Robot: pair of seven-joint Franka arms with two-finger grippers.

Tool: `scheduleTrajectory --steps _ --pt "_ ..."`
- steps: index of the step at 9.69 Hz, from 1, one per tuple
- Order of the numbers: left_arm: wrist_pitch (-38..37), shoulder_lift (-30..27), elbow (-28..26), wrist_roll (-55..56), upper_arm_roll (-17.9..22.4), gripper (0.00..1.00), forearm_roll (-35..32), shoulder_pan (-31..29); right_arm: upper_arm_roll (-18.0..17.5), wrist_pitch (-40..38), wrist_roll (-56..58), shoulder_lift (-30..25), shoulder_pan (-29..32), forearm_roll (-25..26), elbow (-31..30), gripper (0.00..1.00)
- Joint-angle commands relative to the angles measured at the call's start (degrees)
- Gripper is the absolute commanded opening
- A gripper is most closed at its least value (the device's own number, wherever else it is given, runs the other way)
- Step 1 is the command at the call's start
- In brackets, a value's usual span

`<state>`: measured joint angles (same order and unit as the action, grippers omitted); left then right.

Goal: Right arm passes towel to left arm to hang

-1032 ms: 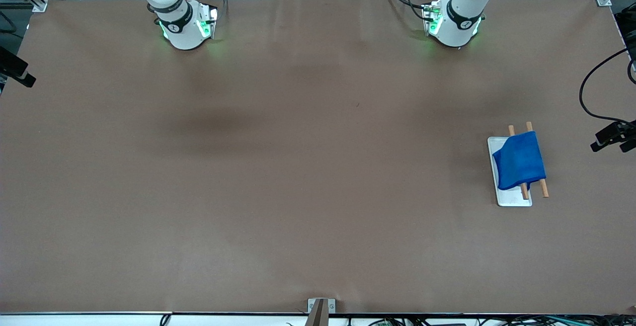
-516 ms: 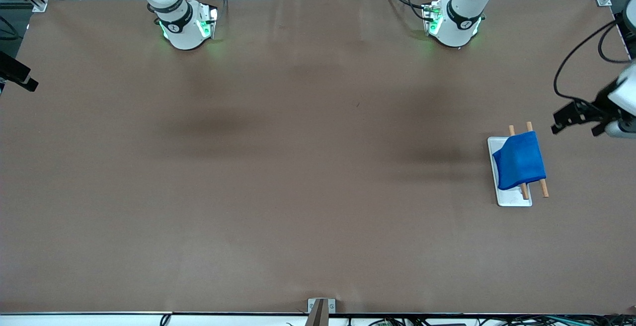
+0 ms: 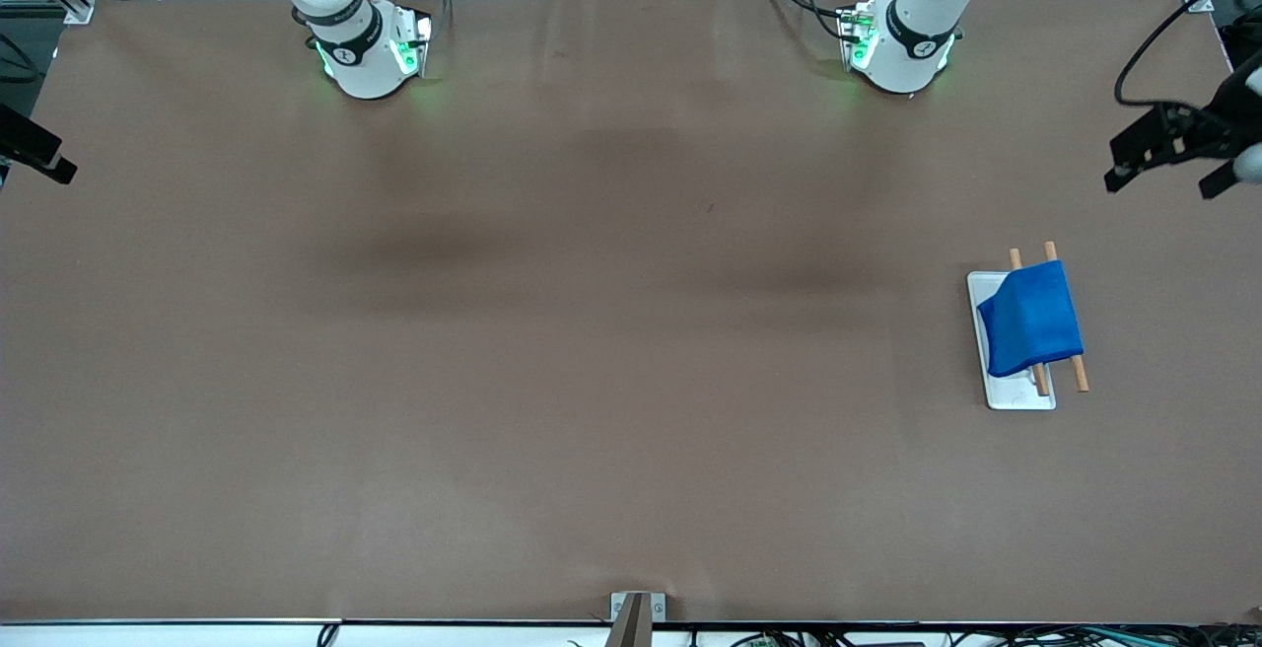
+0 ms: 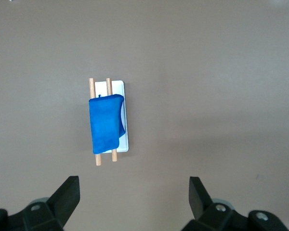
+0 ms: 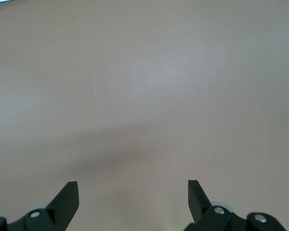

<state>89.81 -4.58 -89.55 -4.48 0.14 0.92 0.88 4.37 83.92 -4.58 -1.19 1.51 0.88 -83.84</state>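
The bright blue towel hangs draped over two wooden rods on a white tray, toward the left arm's end of the table. It also shows in the left wrist view, with the rods and tray. My left gripper is open and empty, high in the air near the table's edge at the left arm's end, apart from the towel; its own view shows its fingers spread wide. My right gripper is open and empty over bare table at the right arm's end.
The brown table carries only the tray with its rods and the towel. The two arm bases stand along the table's edge farthest from the front camera. A small metal bracket sits at the nearest edge.
My left gripper swung in over the table's end, then moved toward the bases' side, away from the towel. The towel has not moved. The right gripper has barely shifted.
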Motion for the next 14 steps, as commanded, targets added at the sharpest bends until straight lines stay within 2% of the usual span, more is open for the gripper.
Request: scheduleTrajectory --steps 1,3,6,7,14 --pt "-5.5 4.3 6.6 0.7 -1.6 1.0 -1.5 -0.3 -0.3 1.1 0.3 -0.7 0.6 -0.1 -1.6 1.0" --pt "-5.5 6.2 8.6 1.0 -2.2 1.0 -1.3 -0.8 -0.3 0.9 0.3 -0.7 0.6 -0.1 -1.6 1.0" --pt "-6.1 5.6 7.7 1.1 -2.2 1.0 -0.9 -1.9 -0.7 0.8 0.3 -0.7 2.2 -0.3 -1.6 1.0" --pt "-8.9 5.0 7.4 1.1 -2.2 1.0 -0.8 -1.9 -0.9 0.8 0.4 -0.7 2.6 -0.3 -1.6 1.0" --pt "-9.2 5.0 6.8 0.3 -1.8 1.0 0.0 -1.8 -0.9 0.9 0.4 -0.7 2.3 -0.3 -1.6 1.0"
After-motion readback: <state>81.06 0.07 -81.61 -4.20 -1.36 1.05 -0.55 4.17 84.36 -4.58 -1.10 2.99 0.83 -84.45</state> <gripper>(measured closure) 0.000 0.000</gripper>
